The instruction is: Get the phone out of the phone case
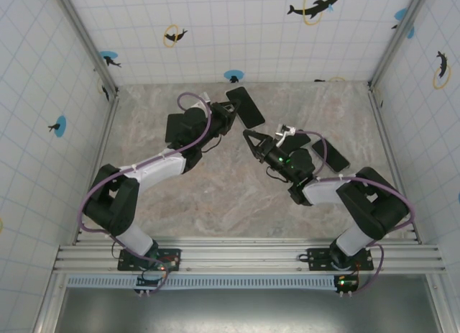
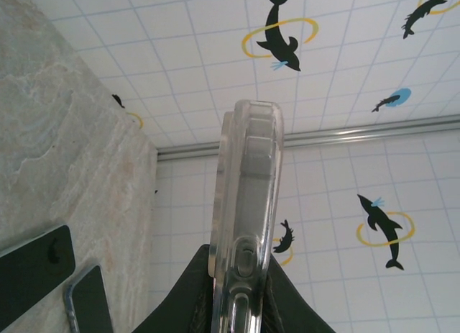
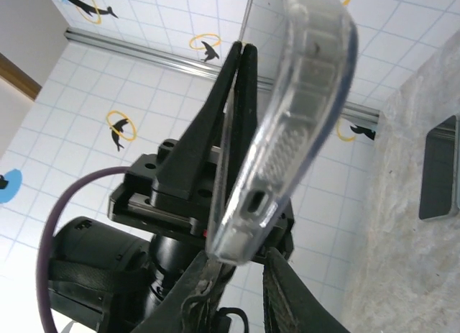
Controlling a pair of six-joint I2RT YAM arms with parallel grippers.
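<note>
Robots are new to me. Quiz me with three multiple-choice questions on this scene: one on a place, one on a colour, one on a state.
1. The loose dark phones lie: A beside the right arm; B at the left arm's base; C against the back wall.
2. The arm cable is: A yellow; B purple; C green.
3. The clear phone case is: A lying flat; B snapped in two; C clamped in the left fingers.

A, they lie by that arm; B, its loop is purple; C, black fingers pinch its end.

Phone case (image 1: 245, 107) held above table (image 1: 215, 196); another phone (image 1: 330, 154), apparently, lies rightward.
</note>
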